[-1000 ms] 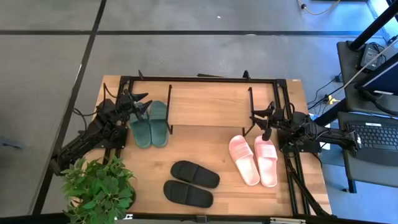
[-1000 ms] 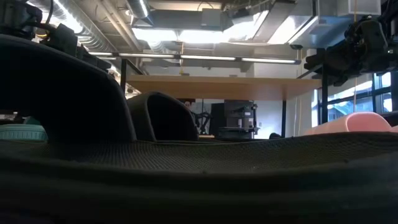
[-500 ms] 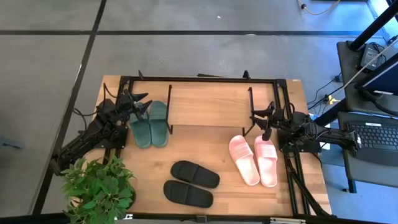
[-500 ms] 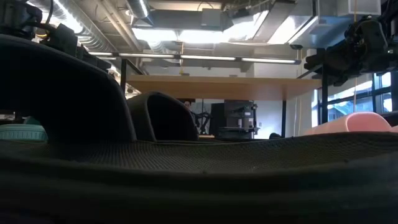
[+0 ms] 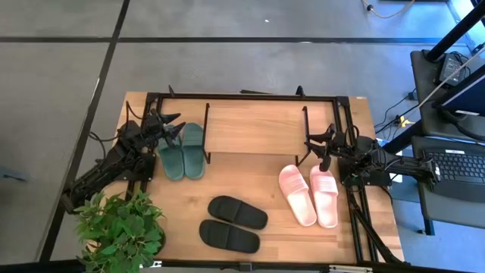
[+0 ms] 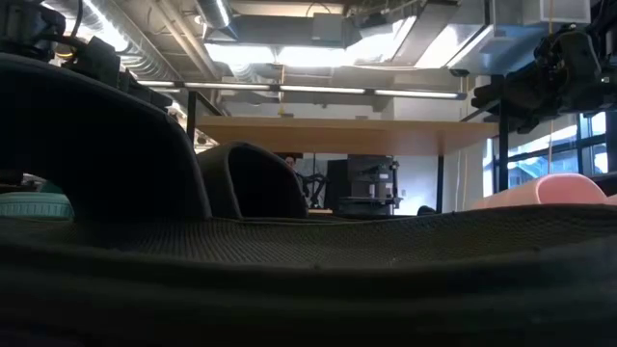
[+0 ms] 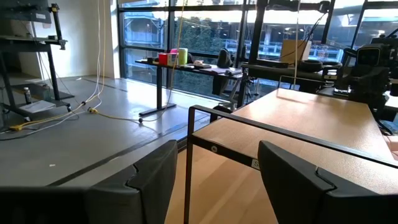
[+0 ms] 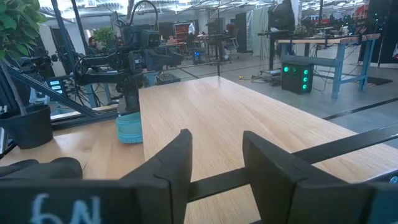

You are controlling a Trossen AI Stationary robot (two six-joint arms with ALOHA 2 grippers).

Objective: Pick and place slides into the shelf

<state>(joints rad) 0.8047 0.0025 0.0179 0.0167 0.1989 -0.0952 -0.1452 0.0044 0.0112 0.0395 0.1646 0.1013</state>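
The black tubular shelf [image 5: 250, 97] stands along the far part of the table. The dark green slides [image 5: 182, 150] lie soles down to the left of it, and one shows in the right wrist view [image 8: 129, 127]. The light pink slides [image 5: 308, 194] lie at the near right, just outside the right shelf leg. The black slides [image 5: 231, 224] lie at the near middle and fill the low view [image 6: 289, 260]. My left gripper [image 5: 171, 129] hangs open over the far left corner of the green pair. My right gripper [image 5: 323, 142] is open above the far end of the pink pair, by the right shelf leg.
A potted green plant [image 5: 121, 227] stands at the table's near left corner, next to the left arm. A shelf tube [image 7: 261, 127] crosses in front of the left fingers, and another shelf tube [image 8: 336, 149] crosses before the right ones. Bare wood [image 5: 254, 129] shows on the shelf's top board.
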